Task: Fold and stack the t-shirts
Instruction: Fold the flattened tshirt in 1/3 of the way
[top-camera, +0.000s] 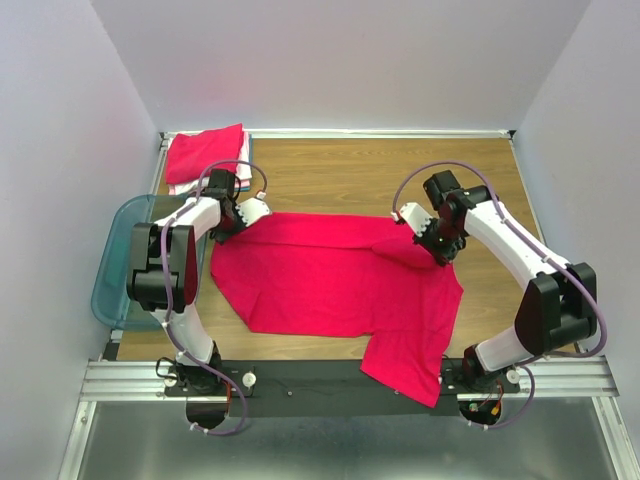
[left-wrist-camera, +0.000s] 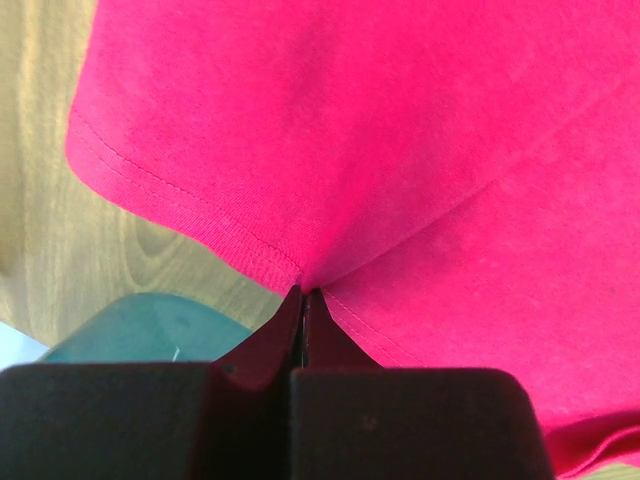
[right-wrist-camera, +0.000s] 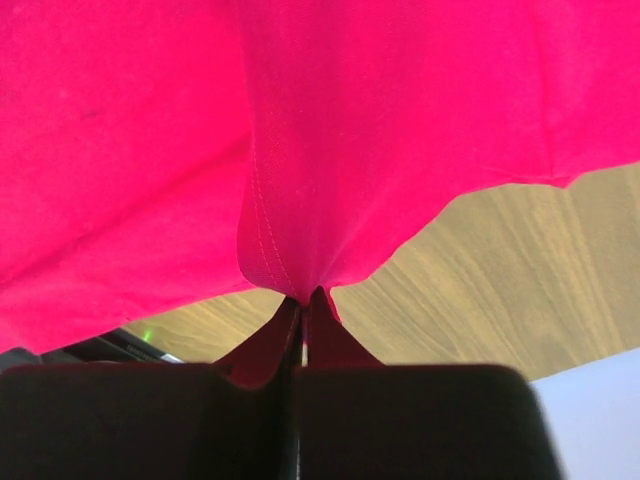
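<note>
Left claw (left-wrist-camera: 303, 292), right claw (right-wrist-camera: 306, 295) each clamped on red t-shirt (top-camera: 330, 280) edge, cloth spread between.

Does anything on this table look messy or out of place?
Mostly the red t-shirt: pinched by the left gripper and right gripper, it lies crooked, and one end hangs off the table's near edge over the black rail. The folded stack at the far left corner sits slightly askew.

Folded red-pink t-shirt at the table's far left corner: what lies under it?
Under the folded red-pink t-shirt, thin white cloth edges peek out along its near side, so it tops a stack. How many layers lie beneath is covered and cannot be counted.
</note>
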